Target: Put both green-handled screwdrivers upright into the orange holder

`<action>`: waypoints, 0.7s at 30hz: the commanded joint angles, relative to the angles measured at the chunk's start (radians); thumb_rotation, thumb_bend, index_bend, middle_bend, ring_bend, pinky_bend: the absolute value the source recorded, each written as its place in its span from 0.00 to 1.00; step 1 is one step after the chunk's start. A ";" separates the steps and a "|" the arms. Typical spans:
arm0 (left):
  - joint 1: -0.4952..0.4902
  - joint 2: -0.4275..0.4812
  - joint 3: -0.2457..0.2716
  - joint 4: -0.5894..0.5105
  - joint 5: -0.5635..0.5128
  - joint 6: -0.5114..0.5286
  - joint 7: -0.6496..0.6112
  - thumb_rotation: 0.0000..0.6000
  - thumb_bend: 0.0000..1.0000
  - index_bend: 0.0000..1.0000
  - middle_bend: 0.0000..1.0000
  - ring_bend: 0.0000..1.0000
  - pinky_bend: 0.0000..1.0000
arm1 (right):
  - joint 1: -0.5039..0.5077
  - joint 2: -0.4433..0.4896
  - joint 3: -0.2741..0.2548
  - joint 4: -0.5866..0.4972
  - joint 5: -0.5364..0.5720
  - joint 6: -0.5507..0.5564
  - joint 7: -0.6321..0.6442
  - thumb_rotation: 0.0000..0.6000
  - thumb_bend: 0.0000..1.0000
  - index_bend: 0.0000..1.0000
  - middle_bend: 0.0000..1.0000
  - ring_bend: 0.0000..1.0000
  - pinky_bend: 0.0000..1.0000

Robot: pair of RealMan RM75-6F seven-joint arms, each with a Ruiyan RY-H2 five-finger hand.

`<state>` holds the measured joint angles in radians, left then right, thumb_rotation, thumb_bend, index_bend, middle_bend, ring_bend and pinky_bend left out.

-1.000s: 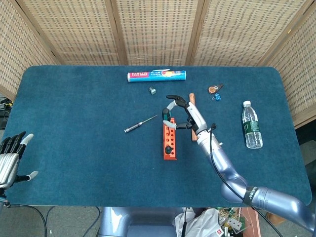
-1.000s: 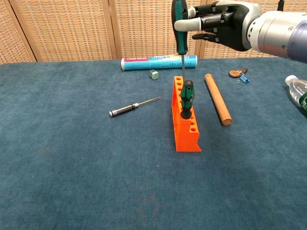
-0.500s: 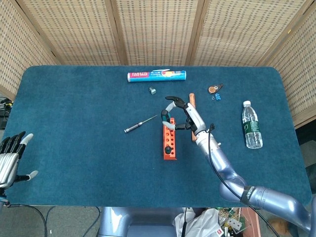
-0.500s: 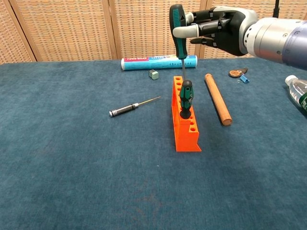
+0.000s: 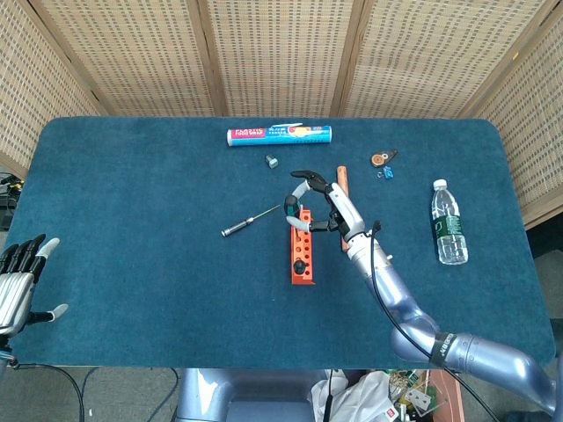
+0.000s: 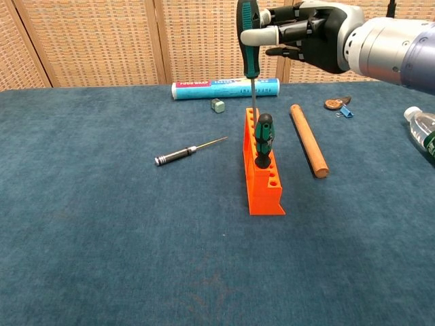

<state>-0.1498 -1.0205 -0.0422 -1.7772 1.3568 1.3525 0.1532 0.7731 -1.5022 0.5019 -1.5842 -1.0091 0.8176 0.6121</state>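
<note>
The desk (image 6: 102,258) is covered in a deep blue, napped cloth, backed by woven cane screens. At its middle stands the orange holder (image 6: 263,178), a long stepped plastic block with a row of round holes along its top. One green-handled screwdriver (image 6: 264,140) already stands upright in a hole toward the near end of the row, its ribbed green-and-black handle showing.

The right hand (image 6: 309,42), dark-fingered on a silver forearm, grips the second green-handled screwdriver (image 6: 247,37) by its handle, thumb and fingers closed round it. The tool hangs upright with its thin steel shaft pointing down at the far end of the holder. Compared with half a second ago, the handle sits slightly higher and further left in the chest view, and the tip hangs over the far holes; I cannot tell whether it has entered one.

The left hand (image 5: 19,281) hovers at the desk's 8 o'clock edge, empty, fingers spread.

At 9 o'clock from the holder lies a slim black-handled screwdriver (image 6: 187,151). At 3 o'clock lies a smooth wooden dowel (image 6: 308,140). At 12 o'clock lies a printed cylindrical tube (image 6: 224,88), with a small grey cube (image 6: 217,104) just before it. A clear plastic bottle (image 5: 449,222) lies further toward 3 o'clock.
</note>
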 commanded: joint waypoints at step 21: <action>-0.001 0.001 0.001 -0.001 0.001 -0.001 0.000 1.00 0.00 0.00 0.00 0.00 0.00 | 0.000 -0.022 -0.029 0.057 -0.002 -0.024 0.001 1.00 0.33 0.67 0.16 0.00 0.00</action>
<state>-0.1505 -1.0197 -0.0410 -1.7785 1.3577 1.3514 0.1534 0.7740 -1.5223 0.4763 -1.5306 -1.0087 0.7960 0.6111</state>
